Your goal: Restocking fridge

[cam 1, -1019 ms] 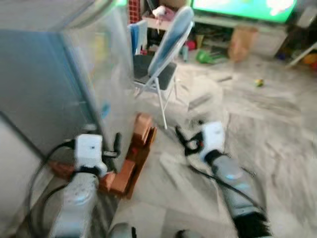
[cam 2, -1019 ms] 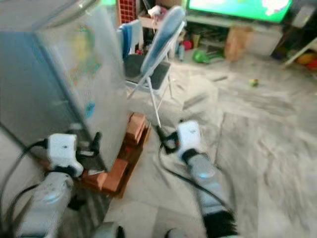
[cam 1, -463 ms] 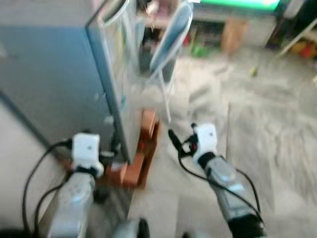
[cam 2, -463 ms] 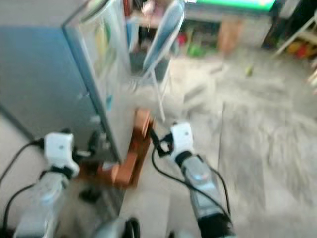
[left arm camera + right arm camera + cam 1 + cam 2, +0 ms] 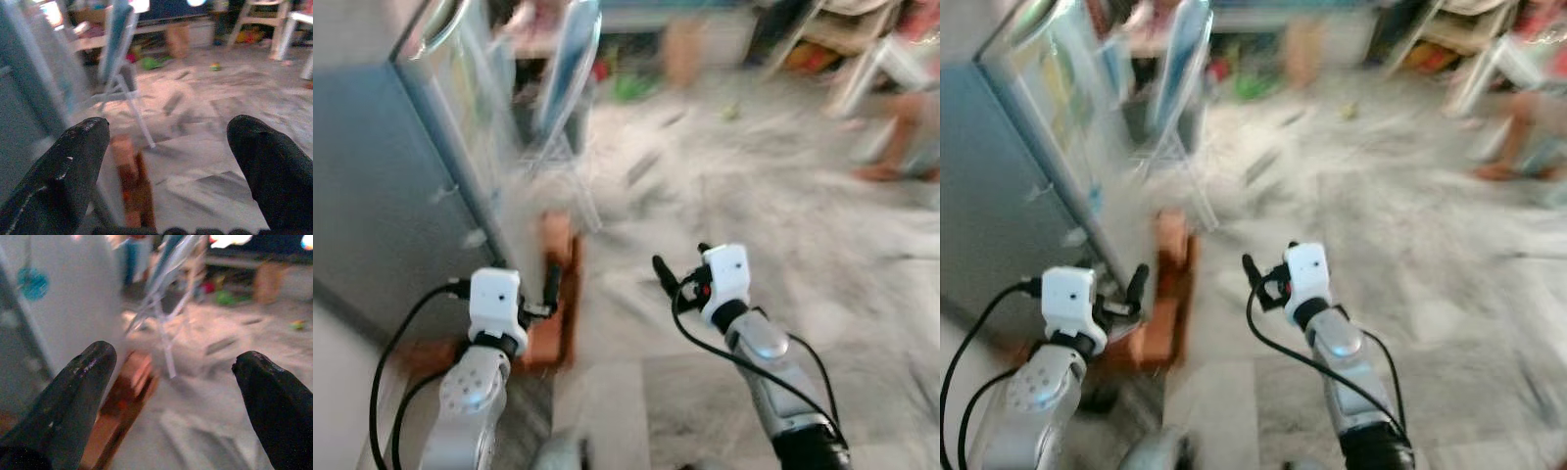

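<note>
I see both of my arms raised in front of me, bent at the elbow, with the fridge [image 5: 382, 186] as my landmark. My left gripper [image 5: 551, 284] is just beside the lower front corner of the fridge; its white wrist block sits above the silver forearm, and a black cable loops down from it. In the left wrist view the two black fingers [image 5: 73, 166] are wide apart with nothing between them. My right gripper [image 5: 664, 277] is held further from the fridge, at about the same height, pointing forward past it. In the right wrist view its fingers [image 5: 73, 391] are also spread wide and hold nothing.
</note>
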### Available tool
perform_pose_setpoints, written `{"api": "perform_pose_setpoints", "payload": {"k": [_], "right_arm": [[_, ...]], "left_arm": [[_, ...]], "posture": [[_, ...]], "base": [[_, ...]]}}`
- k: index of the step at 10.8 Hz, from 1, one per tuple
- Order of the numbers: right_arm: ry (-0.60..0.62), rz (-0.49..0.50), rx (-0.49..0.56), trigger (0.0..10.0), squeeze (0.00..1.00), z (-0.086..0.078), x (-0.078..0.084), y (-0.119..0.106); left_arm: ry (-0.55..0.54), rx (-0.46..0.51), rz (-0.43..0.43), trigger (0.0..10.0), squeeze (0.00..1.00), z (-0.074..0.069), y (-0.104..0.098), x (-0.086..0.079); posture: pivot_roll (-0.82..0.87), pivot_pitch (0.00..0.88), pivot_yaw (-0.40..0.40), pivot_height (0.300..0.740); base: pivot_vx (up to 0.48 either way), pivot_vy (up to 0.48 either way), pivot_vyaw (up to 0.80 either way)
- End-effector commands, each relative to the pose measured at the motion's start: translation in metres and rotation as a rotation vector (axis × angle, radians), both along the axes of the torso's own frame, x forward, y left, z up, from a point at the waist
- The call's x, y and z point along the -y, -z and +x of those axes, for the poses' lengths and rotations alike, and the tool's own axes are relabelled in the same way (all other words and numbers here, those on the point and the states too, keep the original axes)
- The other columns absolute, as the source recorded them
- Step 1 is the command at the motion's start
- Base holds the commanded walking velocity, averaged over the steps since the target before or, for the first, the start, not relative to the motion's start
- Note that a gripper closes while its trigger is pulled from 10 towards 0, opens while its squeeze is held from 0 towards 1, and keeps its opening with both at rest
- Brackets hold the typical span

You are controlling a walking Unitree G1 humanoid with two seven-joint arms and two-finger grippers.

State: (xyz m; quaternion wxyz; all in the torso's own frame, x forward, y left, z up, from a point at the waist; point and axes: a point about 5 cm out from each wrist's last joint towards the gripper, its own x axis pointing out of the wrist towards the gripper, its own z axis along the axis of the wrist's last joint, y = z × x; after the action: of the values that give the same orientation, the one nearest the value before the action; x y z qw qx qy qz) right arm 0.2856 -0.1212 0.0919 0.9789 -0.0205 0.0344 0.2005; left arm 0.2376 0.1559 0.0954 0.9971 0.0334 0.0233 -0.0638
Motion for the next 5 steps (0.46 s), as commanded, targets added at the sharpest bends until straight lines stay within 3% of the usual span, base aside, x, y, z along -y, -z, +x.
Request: {"api": "perform_pose_setpoints", "payload": {"k": [1, 5], "right_arm": [[-0.001, 0.011, -0.007, 10.0, 0.00, -0.0007, -0.0023, 0.0005], [-0.001, 0.009, -0.009, 10.0, 0.00, -0.0016, -0.0020, 0.0006]], "left_arm": [[0.002, 0.015, 0.012, 10.0, 0.00, 0.0014, -0.0039, -0.0020], [-0.009, 0.010, 0.023, 10.0, 0.00, 0.0006, -0.0025, -0.0021]], "posture": [[0.10, 0.110, 0.005, 0.740], [0.10, 0.113, 0.006, 0.740]], "base": [[0.420, 0.000, 0.00], [0.383, 0.000, 0.00]]}}
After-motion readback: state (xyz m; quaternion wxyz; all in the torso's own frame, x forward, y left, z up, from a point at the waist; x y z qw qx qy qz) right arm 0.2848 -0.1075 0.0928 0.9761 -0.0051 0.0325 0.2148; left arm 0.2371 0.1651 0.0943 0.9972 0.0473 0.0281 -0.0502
